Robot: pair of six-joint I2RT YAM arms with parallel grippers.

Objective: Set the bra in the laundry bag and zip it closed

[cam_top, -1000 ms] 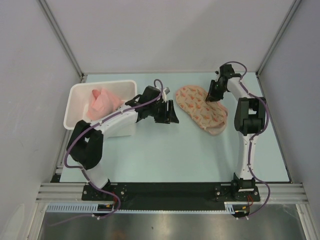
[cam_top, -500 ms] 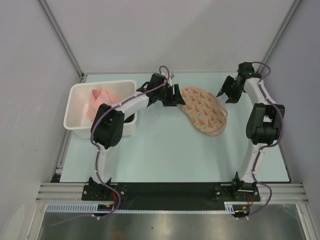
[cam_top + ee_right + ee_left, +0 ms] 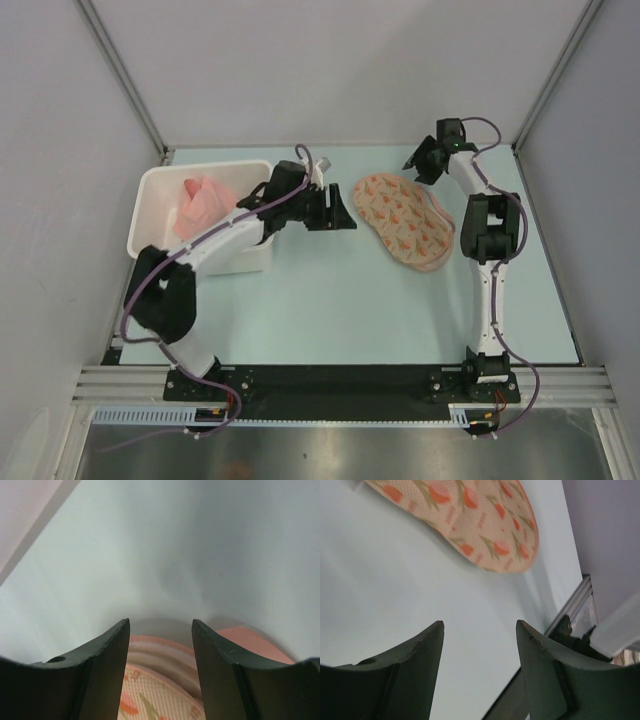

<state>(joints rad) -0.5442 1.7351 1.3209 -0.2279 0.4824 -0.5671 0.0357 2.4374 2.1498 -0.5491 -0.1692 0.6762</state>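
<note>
The laundry bag (image 3: 405,220) lies flat on the table, right of centre, a two-lobed peach pouch with an orange flower print. The bra is hidden. My left gripper (image 3: 343,214) hovers just left of the bag's far lobe, open, nothing between its fingers. In the left wrist view the bag (image 3: 470,515) lies beyond the open gripper (image 3: 479,625), apart from it. My right gripper (image 3: 409,165) hangs open over the bag's far edge. In the right wrist view the bag's rim (image 3: 165,680) shows between and below the spread fingers of that gripper (image 3: 160,622).
A white plastic bin (image 3: 160,190) stands at the left with a pink cloth (image 3: 205,200) in it; my left arm reaches across its near right corner. Grey walls and metal frame posts (image 3: 545,85) close in the back and sides.
My right gripper let go of the bag, opened, swung out to the right, then came back over the bag's far edge. My left gripper swung to the bag's far end and back.
</note>
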